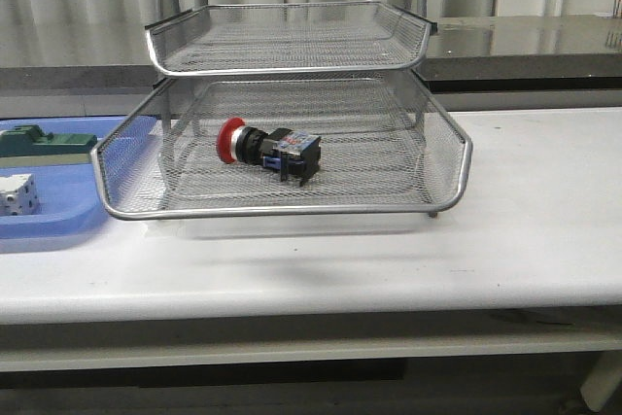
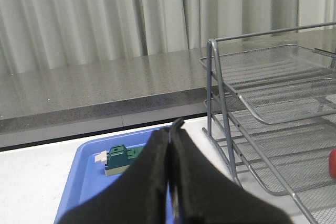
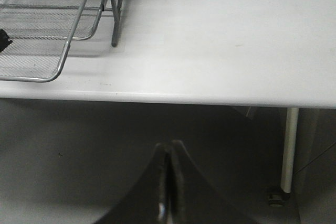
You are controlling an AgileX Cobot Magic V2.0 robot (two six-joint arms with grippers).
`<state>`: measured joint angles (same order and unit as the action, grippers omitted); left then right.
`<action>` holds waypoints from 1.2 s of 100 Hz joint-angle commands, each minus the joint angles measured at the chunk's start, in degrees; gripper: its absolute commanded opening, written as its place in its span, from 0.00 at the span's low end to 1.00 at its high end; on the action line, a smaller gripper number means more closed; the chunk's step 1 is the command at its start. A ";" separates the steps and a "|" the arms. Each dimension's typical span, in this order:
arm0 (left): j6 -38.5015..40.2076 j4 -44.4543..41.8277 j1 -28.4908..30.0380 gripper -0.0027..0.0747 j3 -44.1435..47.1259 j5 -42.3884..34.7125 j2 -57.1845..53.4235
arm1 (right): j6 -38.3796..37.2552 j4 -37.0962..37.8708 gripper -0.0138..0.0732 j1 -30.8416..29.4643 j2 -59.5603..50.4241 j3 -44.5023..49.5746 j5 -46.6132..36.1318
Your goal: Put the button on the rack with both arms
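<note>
The button (image 1: 268,149), with red mushroom head, black body and blue-black rear block, lies on its side in a lower tier of the silver wire-mesh rack (image 1: 442,133). Only its red edge (image 2: 332,161) shows in the left wrist view, and a black tip (image 3: 3,40) in the right wrist view. Neither arm shows in the front view. My left gripper (image 2: 170,132) is shut and empty, off the rack's (image 2: 262,119) left side, over the blue tray. My right gripper (image 3: 169,148) is shut and empty, higher than the table top, right of the rack (image 3: 73,30).
A flat blue plastic tray (image 1: 58,225) lies left of the rack and holds a green block (image 1: 44,143) and a white cube-like part (image 1: 17,193). The green block also shows in the left wrist view (image 2: 119,157). A grey counter (image 1: 525,41) runs behind the white table (image 1: 525,230).
</note>
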<state>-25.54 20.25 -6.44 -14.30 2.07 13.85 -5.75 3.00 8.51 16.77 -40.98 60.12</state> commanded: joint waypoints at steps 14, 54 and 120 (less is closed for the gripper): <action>0.72 0.62 0.18 0.01 -1.52 -4.54 0.53 | 0.14 0.63 0.08 -0.05 0.71 -1.62 -4.95; 0.72 0.62 0.18 0.01 -1.52 -4.54 0.53 | 0.14 -8.07 0.08 -0.05 10.48 -1.54 -16.50; 0.72 0.62 0.18 0.01 -1.52 -4.54 0.53 | 17.50 -42.06 0.08 3.63 47.24 -1.54 -25.90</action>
<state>-25.54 20.25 -6.36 -14.30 2.07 13.85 8.90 -34.65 10.30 61.78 -40.98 37.96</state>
